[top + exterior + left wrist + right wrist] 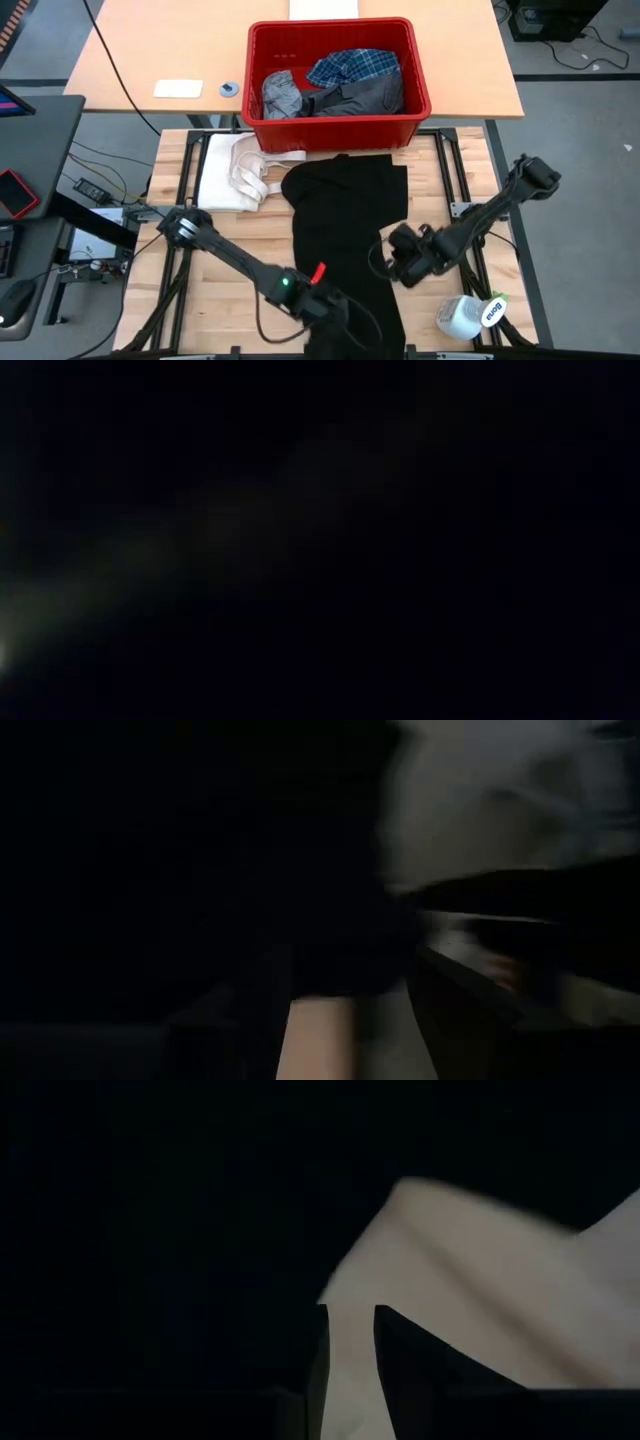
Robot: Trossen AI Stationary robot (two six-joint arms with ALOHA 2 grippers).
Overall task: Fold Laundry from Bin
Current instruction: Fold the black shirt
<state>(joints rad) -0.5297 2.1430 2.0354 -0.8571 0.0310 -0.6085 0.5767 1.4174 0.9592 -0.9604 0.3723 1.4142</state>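
Your black garment [345, 240] lies spread lengthwise on the table [200, 290], just in front of the red bin [338, 85] holding plaid and grey laundry [335, 85]. Your left gripper [325, 310] sits at its near edge, your right gripper [390, 262] at its right edge; the left jaws are half open, can't tell if they're moving; the right part open.

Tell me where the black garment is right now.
In the high view the black garment lies spread mid-table, just in front of the red bin, right of the cream cloth, between the two arms.
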